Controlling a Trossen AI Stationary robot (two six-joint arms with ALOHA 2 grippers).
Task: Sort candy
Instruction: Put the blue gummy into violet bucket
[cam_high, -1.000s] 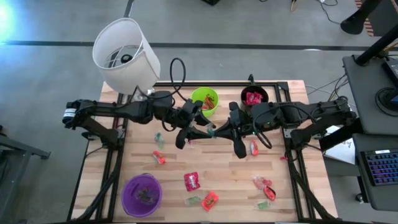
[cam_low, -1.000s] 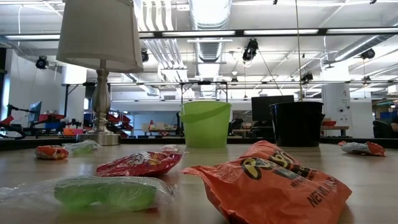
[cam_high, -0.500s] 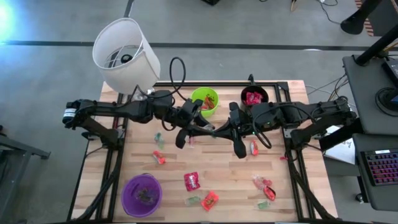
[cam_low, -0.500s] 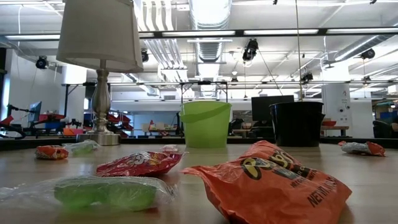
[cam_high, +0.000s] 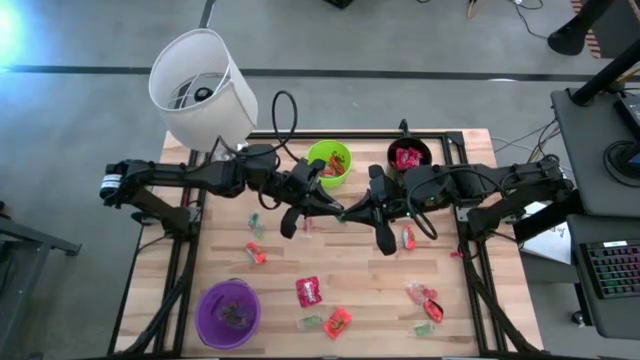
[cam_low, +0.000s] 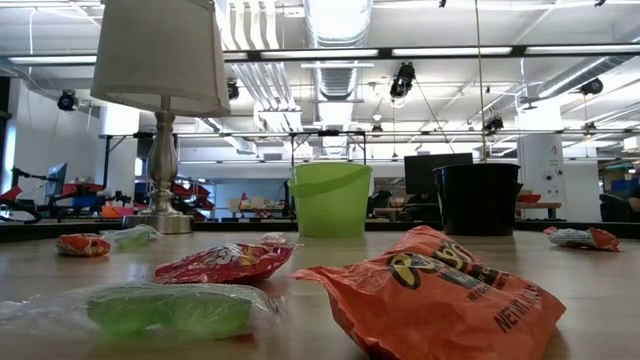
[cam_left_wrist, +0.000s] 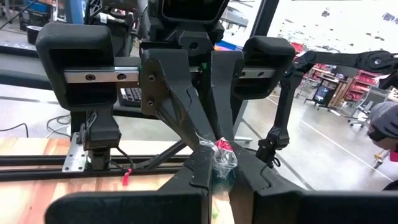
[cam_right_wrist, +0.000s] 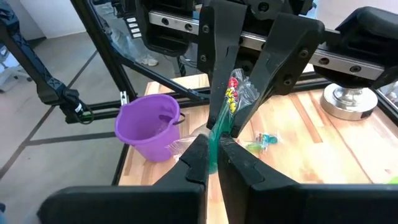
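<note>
Over the middle of the bench (cam_high: 350, 262), toward its back edge, the two arms meet nose to nose. The left claw (cam_high: 335, 209) and the right claw (cam_high: 347, 212) are both pinched shut on one small clear-wrapped candy (cam_right_wrist: 235, 91), each from its own end, so the sweet hangs between them above the wood. In the left wrist view the same candy (cam_left_wrist: 222, 156) shows as a crinkled clear twist with a red bit inside, caught right at the fingertips (cam_left_wrist: 200, 163).

To my eye this thing weighs almost nothing and has no stiffness in its wrapper; the film will crumple, slide and spring back. The firm part is the sweet inside, so a pinch across that lump looks safer than one on the loose tail, which could slip out. With both claws on it, pulling apart could tear the wrapper.

The rest of the sweets lie scattered on the bench: a red packet (cam_high: 309, 291) and an orange packet (cam_high: 337, 320) near the front edge, more toward the front right. The green cup (cam_high: 329, 160) and the black cup (cam_high: 408, 156) stand at the back edge, and the purple cup (cam_high: 229, 312) at the front left corner. The flat packets look limp and slick, best taken by an edge.
</note>
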